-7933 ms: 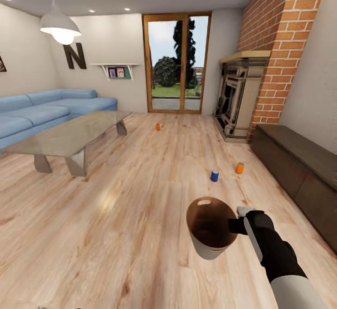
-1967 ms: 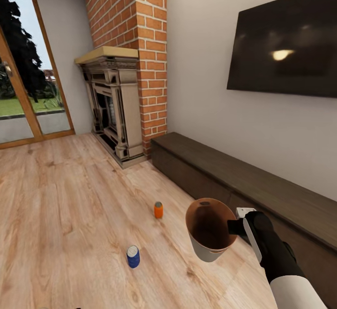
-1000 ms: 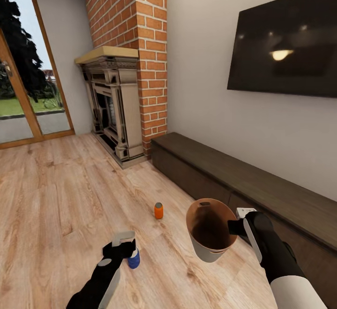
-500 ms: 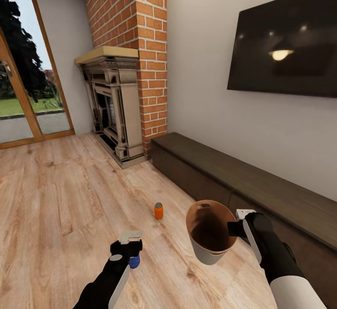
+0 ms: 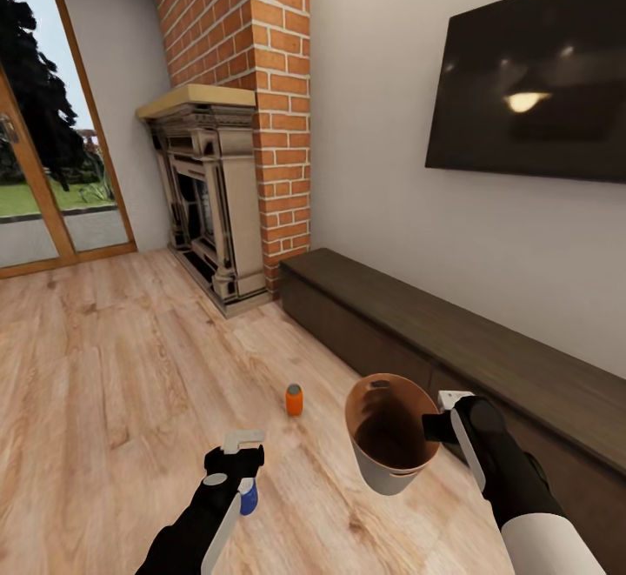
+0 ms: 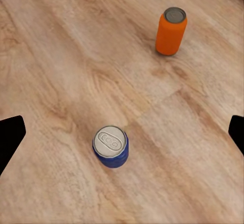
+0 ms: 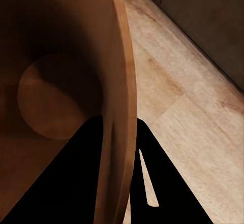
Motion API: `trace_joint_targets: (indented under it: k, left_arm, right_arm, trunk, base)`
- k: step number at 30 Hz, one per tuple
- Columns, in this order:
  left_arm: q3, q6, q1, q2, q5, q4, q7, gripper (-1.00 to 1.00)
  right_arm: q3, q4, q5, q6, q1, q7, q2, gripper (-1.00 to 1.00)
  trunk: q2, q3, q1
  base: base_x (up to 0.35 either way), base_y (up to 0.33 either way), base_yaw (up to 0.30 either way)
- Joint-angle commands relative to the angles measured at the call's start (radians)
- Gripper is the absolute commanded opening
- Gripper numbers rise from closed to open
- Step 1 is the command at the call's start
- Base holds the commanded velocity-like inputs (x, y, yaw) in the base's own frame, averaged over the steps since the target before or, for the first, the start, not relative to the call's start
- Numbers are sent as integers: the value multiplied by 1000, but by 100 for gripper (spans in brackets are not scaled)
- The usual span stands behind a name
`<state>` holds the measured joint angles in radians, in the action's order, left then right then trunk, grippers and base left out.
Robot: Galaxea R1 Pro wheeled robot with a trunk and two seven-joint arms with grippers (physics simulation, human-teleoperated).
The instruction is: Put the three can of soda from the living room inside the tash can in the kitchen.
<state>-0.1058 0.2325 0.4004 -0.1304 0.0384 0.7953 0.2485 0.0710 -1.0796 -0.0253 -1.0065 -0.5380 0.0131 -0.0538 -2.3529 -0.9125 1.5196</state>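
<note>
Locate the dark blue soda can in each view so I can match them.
Head view: blue can low and left of centre, partly behind the left gripper.
Left wrist view: blue can standing just below centre.
Shared landmark: the orange can, standing apart from it.

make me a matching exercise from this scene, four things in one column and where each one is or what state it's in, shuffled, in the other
Things:
1. blue soda can
2. orange soda can
3. trash can
4. left gripper

Places or states:
A. gripped by its rim in the right gripper, held off the floor
B. open, fingers spread wide above a can
C. upright on the plank floor, right under the left gripper
D. upright on the floor farther off, nearer the dark-wood cabinet

Pairs: 1-C, 2-D, 3-A, 4-B
</note>
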Motion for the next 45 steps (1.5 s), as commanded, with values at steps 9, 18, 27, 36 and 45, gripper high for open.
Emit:
trace_joint_targets:
  k: [9, 18, 27, 36, 45]
  left_arm:
    - [1, -1, 0, 0, 0, 0, 0, 100]
    - [1, -1, 0, 0, 1, 2, -2, 100]
    - [2, -1, 0, 1, 1, 0, -3, 100]
    - [-1, -1, 0, 0, 3, -4, -4, 100]
    - [-10, 0, 0, 0, 2, 1, -5, 100]
  right_arm:
    - [0, 1, 15, 0, 0, 4, 0, -100]
    - [0, 3, 15, 1, 0, 4, 1, -100]
    - [0, 40, 15, 2, -1, 4, 2, -100]
    - [0, 43, 15, 3, -1, 4, 2, -100]
    - [0, 43, 15, 3, -1, 4, 2, -100]
  trunk:
    - [0, 0, 0]
    - [0, 0, 0]
    - [0, 0, 0]
    - [0, 0, 0]
    - [-28, -12, 15]
  base:
    - [104, 0, 0]
    - [62, 9, 0]
    - [8, 1, 0]
    - [0, 0, 0]
    - [0, 0, 0]
